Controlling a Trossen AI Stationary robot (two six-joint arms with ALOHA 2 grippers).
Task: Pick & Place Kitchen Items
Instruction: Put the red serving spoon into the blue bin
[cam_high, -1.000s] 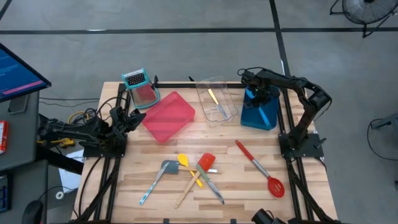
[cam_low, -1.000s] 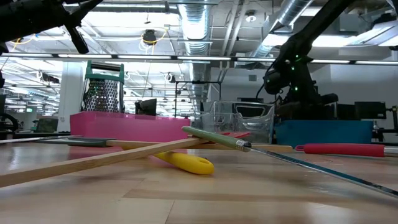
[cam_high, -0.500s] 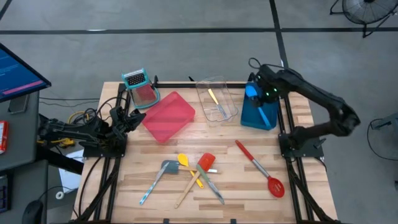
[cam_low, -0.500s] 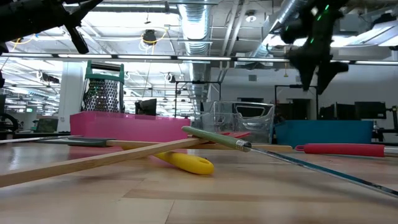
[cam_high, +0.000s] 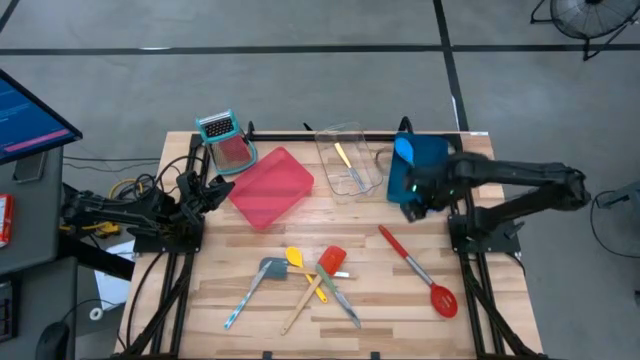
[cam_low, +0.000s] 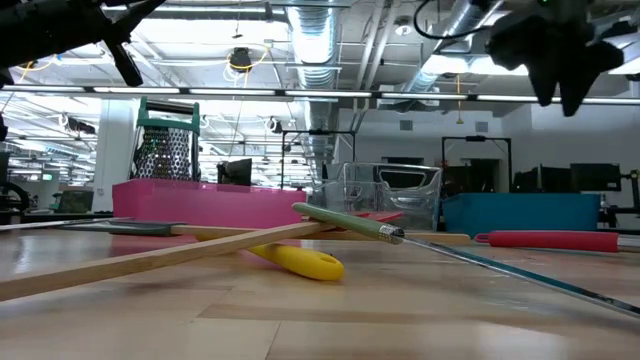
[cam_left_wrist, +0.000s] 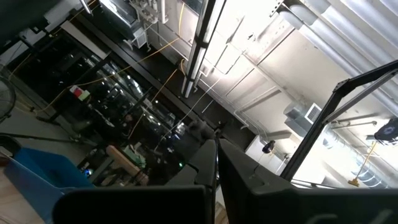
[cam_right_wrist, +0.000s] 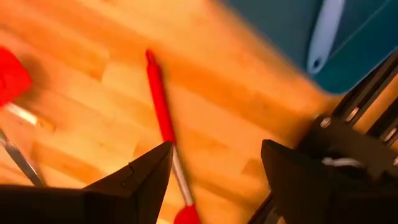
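From above, the right gripper is hovering empty with fingers spread over the blue tray's front edge, the blue spatula lying inside. The red spoon is lying on the bench nearby. The left gripper, fingers together, is waiting at the bench's left edge.

At bench level, the yellow spoon is lying under crossed handles.

In the right wrist view, the red spoon is showing between the parted fingers.
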